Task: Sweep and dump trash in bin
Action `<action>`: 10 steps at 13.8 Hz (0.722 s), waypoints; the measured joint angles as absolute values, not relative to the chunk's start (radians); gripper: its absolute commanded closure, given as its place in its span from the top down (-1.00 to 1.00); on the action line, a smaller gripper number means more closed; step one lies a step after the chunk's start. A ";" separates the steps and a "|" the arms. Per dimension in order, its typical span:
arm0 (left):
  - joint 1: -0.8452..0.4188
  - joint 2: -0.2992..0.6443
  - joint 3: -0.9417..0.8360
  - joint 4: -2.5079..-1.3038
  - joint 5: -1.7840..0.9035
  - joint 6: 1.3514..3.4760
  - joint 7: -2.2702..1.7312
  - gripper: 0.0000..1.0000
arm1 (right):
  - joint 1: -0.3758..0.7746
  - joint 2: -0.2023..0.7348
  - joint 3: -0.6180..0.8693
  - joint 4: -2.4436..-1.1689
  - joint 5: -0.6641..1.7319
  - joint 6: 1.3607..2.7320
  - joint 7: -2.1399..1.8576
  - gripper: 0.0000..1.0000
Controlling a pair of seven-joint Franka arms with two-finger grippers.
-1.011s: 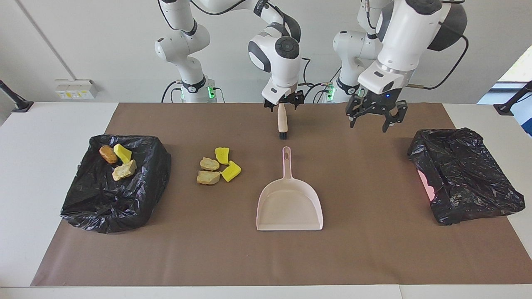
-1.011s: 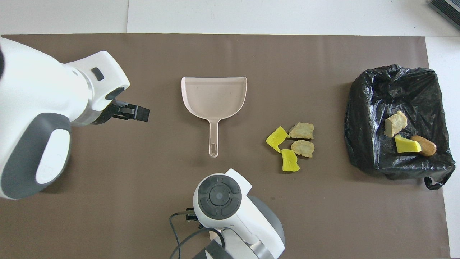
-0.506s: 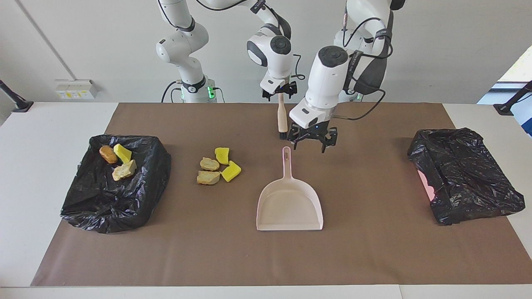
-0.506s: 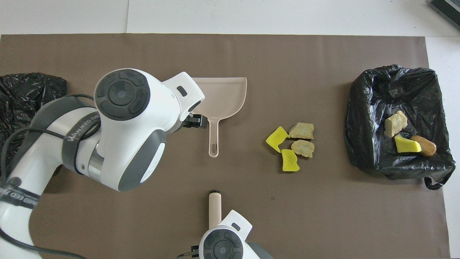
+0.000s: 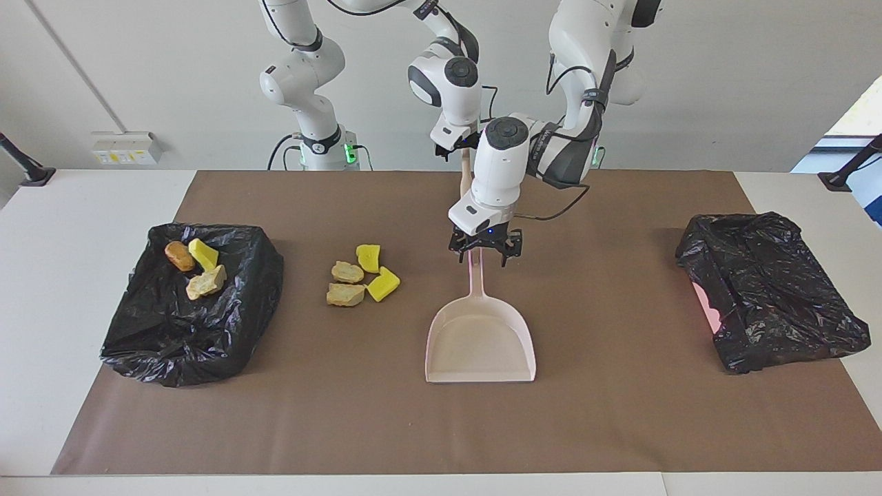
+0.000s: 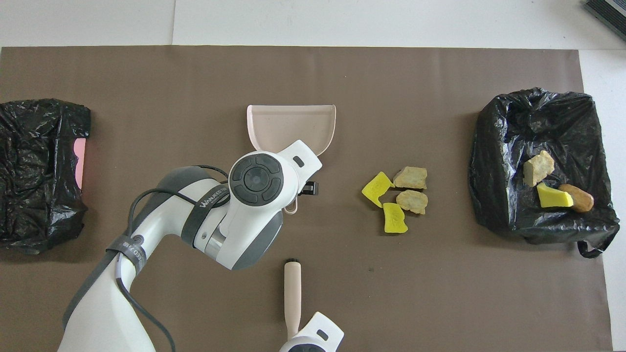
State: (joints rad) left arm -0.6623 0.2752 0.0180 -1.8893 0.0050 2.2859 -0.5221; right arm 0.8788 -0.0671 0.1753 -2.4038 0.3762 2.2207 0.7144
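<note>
Trash (image 5: 361, 273) lies in two groups on the brown mat (image 5: 620, 427): four scraps, two yellow sponge chunks and two tan foam lumps, sit loose beside the pale pink dustpan (image 5: 481, 341) toward the right arm's end of the table, at about nine o'clock from the pan in the facing view, and three more (a brown oval lump, a yellow chunk, a tan lump) rest on the black bag-lined bin (image 5: 186, 306) at that same end. The loose cluster has no clear long axis; its pieces touch or nearly touch. The left arm arches from its base, elbow high, forearm pointing steeply down, and the left gripper (image 5: 485, 249) hangs over the dustpan's handle with its fingers spread to either side of it, not yet gripping. The dustpan's handle points toward the robots, at twelve o'clock in the facing view, its open mouth at six. The right gripper (image 5: 460, 147) is raised close to the robots, still open and closing on a wooden-handled brush (image 6: 292, 288) that lies flat, handle toward the dustpan; the left arm's wrist partly hides it. A second black bag (image 5: 768, 289) lies at the left arm's end of the table, well apart from the trash.
</note>
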 measured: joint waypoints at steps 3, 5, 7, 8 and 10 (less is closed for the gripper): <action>-0.663 0.304 0.017 -1.890 0.005 2.327 -0.546 0.80 | 0.879 -0.067 0.175 -2.405 0.376 2.221 0.714 -1.00; -0.663 0.319 0.017 -1.890 0.005 2.344 -0.553 0.24 | 0.878 -0.065 0.173 -2.405 0.376 2.221 0.711 -1.00; -0.663 0.322 0.017 -1.890 0.005 2.347 -0.554 -0.35 | 0.868 -0.063 0.171 -2.404 0.362 2.213 0.702 -1.00; -0.663 0.322 0.017 -1.890 0.005 2.348 -0.554 -0.57 | 0.854 -0.062 0.170 -2.396 0.335 2.188 0.698 -1.00; -0.663 0.322 0.017 -1.884 0.006 2.354 -0.554 -0.87 | 0.796 -0.063 0.168 -2.353 0.269 2.084 0.685 -1.00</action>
State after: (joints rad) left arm -0.6630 0.3220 0.0171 -1.8844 0.0062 2.3535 -0.5542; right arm 0.7961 -0.0630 0.1679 -2.3533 0.2695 2.0837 0.6849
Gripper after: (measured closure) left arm 0.661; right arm 0.740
